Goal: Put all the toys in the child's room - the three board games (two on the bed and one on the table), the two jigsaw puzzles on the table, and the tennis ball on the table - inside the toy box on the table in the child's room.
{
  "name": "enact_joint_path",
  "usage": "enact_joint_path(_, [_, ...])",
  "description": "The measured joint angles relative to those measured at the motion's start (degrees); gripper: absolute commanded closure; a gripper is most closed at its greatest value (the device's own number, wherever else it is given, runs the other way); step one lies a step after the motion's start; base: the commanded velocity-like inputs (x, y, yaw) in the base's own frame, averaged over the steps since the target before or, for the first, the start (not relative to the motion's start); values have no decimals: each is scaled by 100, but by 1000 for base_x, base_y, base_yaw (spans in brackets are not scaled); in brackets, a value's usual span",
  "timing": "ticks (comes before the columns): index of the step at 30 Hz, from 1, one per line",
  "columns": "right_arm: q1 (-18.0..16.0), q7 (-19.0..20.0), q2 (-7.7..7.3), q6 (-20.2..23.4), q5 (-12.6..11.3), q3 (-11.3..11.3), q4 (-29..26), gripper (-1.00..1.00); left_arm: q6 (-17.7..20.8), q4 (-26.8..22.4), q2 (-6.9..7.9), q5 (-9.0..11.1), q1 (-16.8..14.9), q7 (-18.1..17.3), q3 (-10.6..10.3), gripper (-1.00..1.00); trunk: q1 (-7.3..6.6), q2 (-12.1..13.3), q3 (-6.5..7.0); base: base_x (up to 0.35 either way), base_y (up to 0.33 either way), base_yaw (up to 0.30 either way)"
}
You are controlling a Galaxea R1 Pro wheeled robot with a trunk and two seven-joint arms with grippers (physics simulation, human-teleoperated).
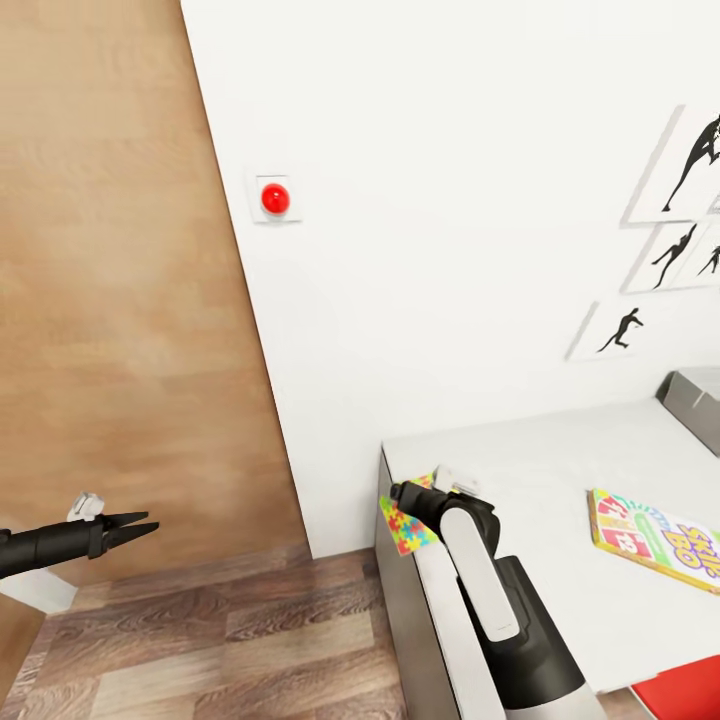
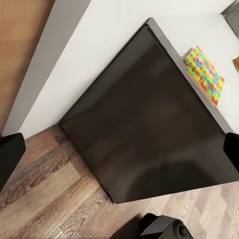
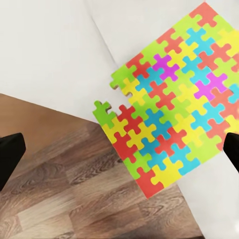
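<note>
- Jigsaw puzzle (image 1: 408, 527): thin board of pink, yellow, green, blue and orange interlocking pieces, lying flat at the tabletop's left edge, toward the far left corner, one corner overhanging the edge above the wood-plank floor (image 1: 230, 640); seen also from the right wrist (image 3: 174, 109) and left wrist (image 2: 205, 73).
- Board game (image 1: 658, 540): flat yellow, green and red box with big letters, lying toward the right edge of the table (image 1: 540, 460).
- Toy box (image 1: 695, 405): grey bin, partly in frame at the far right corner.
- Right gripper (image 1: 402, 493): over the puzzle, jaws wide apart, holding nothing.
- Left gripper (image 1: 140, 528): off the table's left end, above the floor; jaws open, holding nothing.
- Wall (image 1: 450, 200): white, with a red button (image 1: 275, 199) and black silhouette pictures (image 1: 675, 250).
</note>
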Motion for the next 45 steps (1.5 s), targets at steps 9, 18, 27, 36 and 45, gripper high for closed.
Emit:
enact_joint_path(9, [2,756,-231,-10,-5,-79,-1,-100,5,0,-2,0,0,-2,2,-100,0,0,84,0,0,0])
enact_joint_path(18, [7,1866,-336,1,-9,-485,67,-100,11,0,-2,6,-1,-9,11,-100,0,0,168,0,0,0])
enact_joint_path(27, [8,2345,-340,9,-8,-534,81,-100,148,0,-10,54,-8,-16,20,-100,0,0,251,0,0,0])
enact_joint_path(36, [8,2364,-333,5,-11,-530,82,-100,350,0,-11,64,-13,-19,30,-100,0,0,335,0,0,0])
enact_joint_path(45, [15,2393,-336,3,-10,-527,76,-100,1004,5,-33,70,-27,-3,302,-100,0,1,419,0,0,0])
